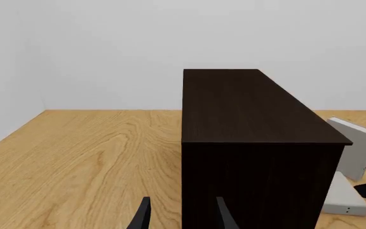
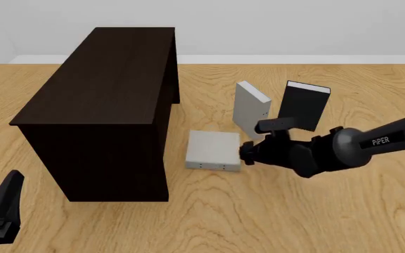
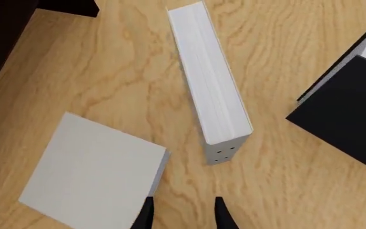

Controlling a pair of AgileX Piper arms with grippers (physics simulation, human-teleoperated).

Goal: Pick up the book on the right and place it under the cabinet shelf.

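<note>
**Book down beside the cabinet, not yet under its shelf**
I had the right gripper, jaws apart and empty, at the book, which lay flat on the desk just beside the cabinet shelf; tucking it under remained.

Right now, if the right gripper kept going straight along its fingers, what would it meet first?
Most likely the right edge of the flat grey book, or the bare table just beside it: the right gripper points down with its fingertips straddling that edge. Depth is unclear.
</note>
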